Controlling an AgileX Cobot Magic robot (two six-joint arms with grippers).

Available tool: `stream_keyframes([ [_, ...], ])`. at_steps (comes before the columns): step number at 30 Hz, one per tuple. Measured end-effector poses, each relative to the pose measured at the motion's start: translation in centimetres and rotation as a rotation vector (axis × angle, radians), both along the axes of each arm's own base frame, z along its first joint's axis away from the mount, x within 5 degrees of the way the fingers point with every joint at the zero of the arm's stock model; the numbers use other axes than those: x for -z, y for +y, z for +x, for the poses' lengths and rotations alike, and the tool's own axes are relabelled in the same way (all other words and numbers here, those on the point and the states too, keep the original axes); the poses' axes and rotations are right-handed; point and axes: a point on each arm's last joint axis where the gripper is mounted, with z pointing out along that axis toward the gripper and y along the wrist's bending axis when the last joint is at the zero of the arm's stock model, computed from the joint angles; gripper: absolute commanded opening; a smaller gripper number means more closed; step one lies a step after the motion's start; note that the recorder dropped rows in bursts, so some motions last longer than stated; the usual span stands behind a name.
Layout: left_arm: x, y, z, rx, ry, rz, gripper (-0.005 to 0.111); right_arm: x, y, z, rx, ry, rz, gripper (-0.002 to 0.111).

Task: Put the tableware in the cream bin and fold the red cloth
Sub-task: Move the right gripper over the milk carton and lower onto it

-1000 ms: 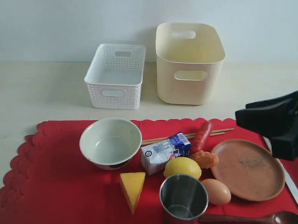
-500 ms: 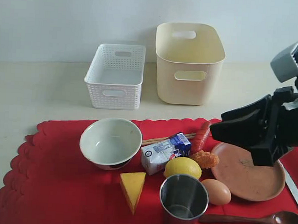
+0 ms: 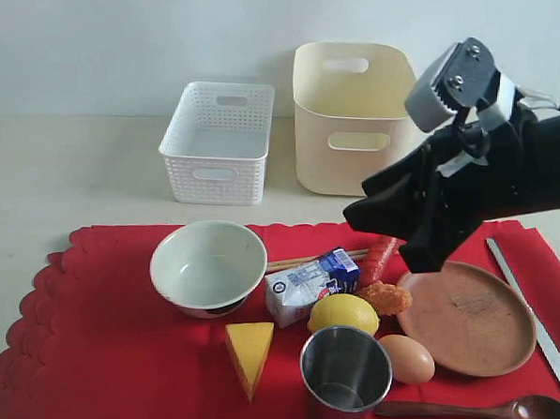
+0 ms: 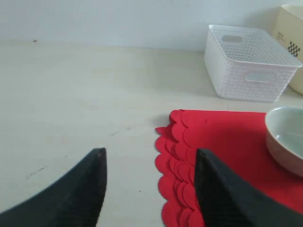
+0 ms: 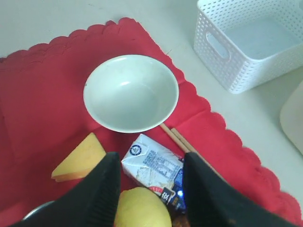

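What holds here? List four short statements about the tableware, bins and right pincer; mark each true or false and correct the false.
1. The bowl sits on the red cloth. True.
2. The steel cup lies on its side. False: it stands upright.
3. The right pincer is clamped shut. False: it is open, holding nothing.
4. The white basket stands beside the cream bin. True.

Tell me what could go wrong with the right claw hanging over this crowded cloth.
The open right claw hangs over the carton, lemon and sausage, which crowd the chopsticks; a grab there may catch food instead. The egg sits loose between plate and cup, so a nudge might roll it.
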Motion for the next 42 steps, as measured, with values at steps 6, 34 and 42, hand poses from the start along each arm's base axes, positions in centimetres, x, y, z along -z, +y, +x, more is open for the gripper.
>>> stream_keyframes([
  [6,0.0,0.0,0.0,0.000,0.000,0.000,0.054,-0.3,1.8,1.8,-0.067,-0.037,-0.061,0.042],
  [34,0.0,0.0,0.0,0.000,0.000,0.000,0.054,6.1,3.9,6.1,-0.381,-0.064,-0.479,0.066],
  [42,0.0,0.0,0.0,0.000,0.000,0.000,0.054,7.3,4.7,7.1,-0.438,-0.075,-0.546,0.068],
])
